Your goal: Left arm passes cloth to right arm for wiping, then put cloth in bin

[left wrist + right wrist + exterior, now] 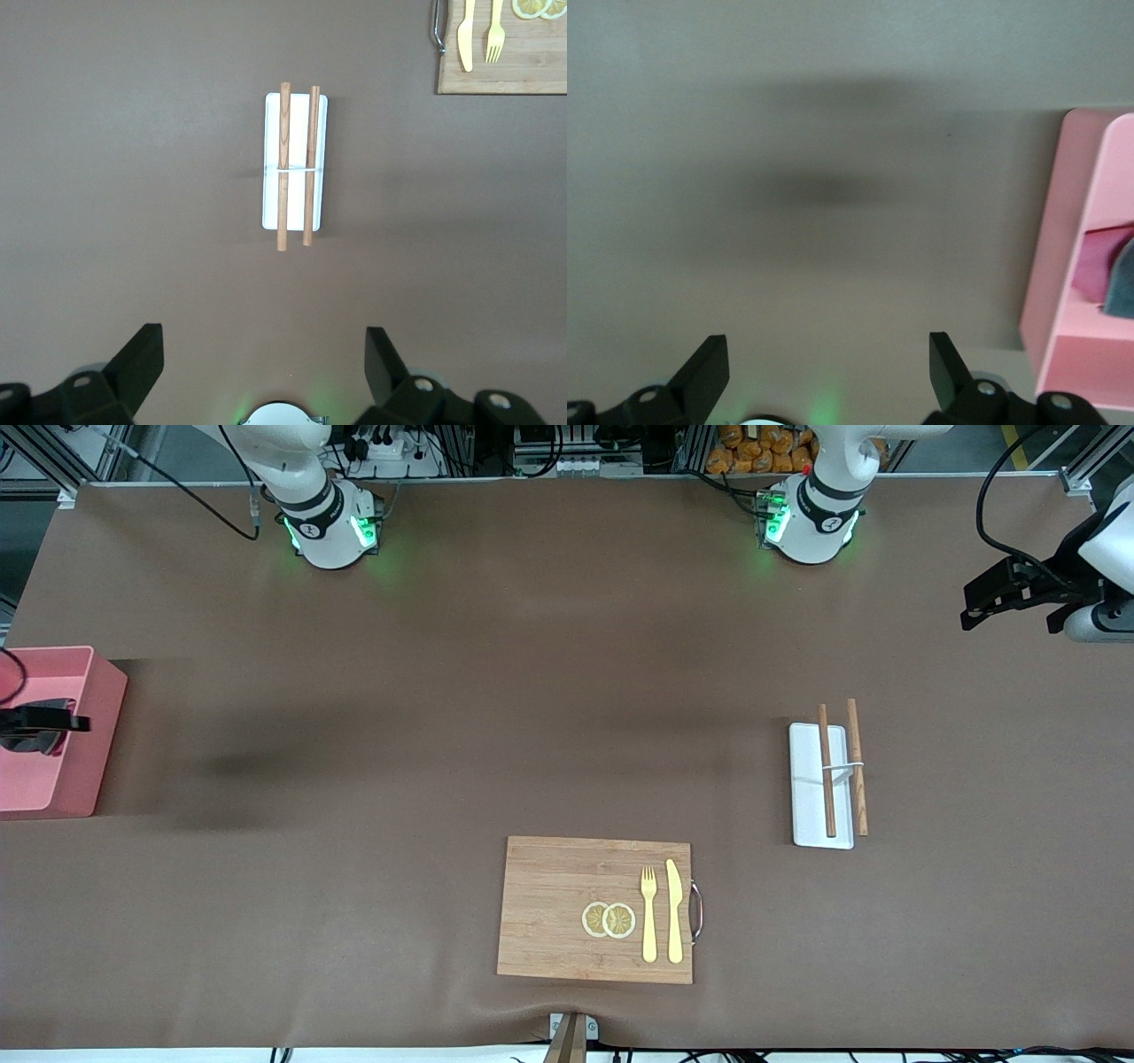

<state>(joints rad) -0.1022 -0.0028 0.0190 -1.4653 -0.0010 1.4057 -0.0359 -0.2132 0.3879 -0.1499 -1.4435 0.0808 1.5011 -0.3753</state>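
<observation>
The bin [75, 726] is a salmon-pink box at the right arm's end of the table. In the right wrist view the bin [1063, 266] shows the cloth [1103, 270] lying inside it, crimson-pink with a grey part beside. My right gripper [62, 726] hangs over the bin, and the right wrist view shows my right gripper [828, 363] open with nothing between its fingers. My left gripper [1010, 615] hangs over the left arm's end of the table. Seen from its own wrist, my left gripper [264, 359] is open and empty, high over the bare tabletop.
A flat white tray [806, 797] with two wooden sticks [826, 771] across it lies toward the left arm's end. A wooden cutting board [549, 903] with a yellow fork [648, 912], a knife [674, 911] and two lemon slices [609, 919] lies near the front edge.
</observation>
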